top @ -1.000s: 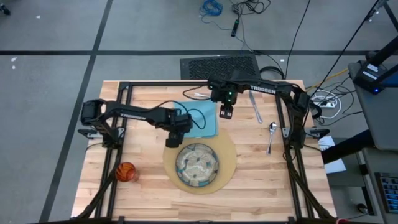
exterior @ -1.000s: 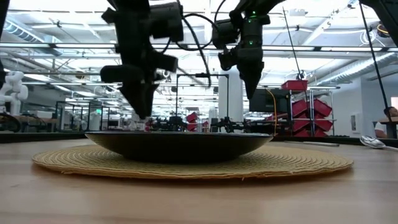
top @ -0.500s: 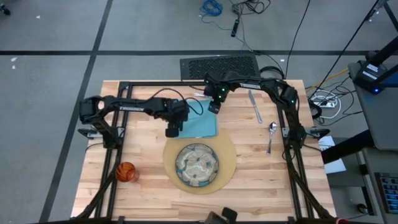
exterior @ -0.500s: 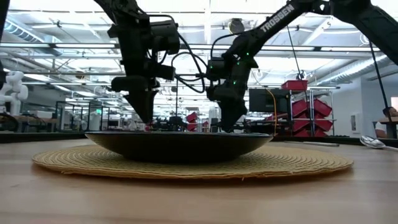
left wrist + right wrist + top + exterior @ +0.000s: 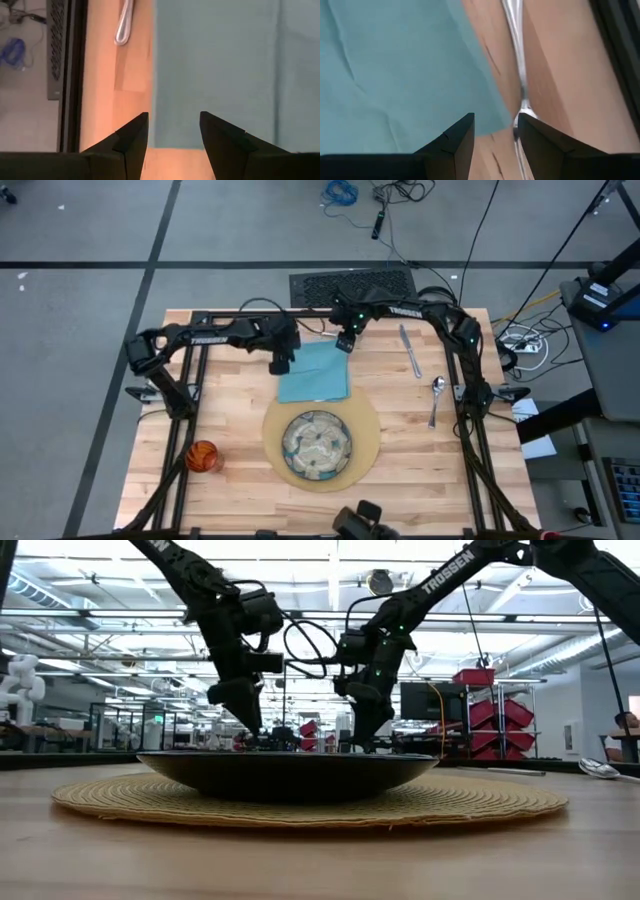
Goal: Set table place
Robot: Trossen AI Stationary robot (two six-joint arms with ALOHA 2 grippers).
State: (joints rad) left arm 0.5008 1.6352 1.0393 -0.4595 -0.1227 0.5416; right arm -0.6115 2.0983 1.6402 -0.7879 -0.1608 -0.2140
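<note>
1. We are working the napkin (image 5: 315, 372) step of laying the place: the light-blue cloth lies flat on the table (image 5: 230, 480), just behind the mat (image 5: 368, 430) that carries the plate (image 5: 316, 445).
2. Our left gripper (image 5: 279, 365) hangs over the napkin's left far corner, and our right gripper (image 5: 344, 343) hangs over its right far corner.
3. In the left wrist view, the left gripper (image 5: 172, 131) has its jaws parted and empty, straddling the napkin's edge; we cannot tell whether the tips touch the cloth.
4. In the right wrist view, the right gripper (image 5: 495, 132) also stands parted and empty, with the cloth's corner and the fork (image 5: 520, 95) beneath it.
5. We judge the next move calls for both grippers to pinch the corners together, keeping the right one clear of the fork.
6. Still unplaced, the knife (image 5: 410, 352) and spoon (image 5: 437, 398) lie on the right, and the orange cup (image 5: 203, 456) stands near the front left.
</note>
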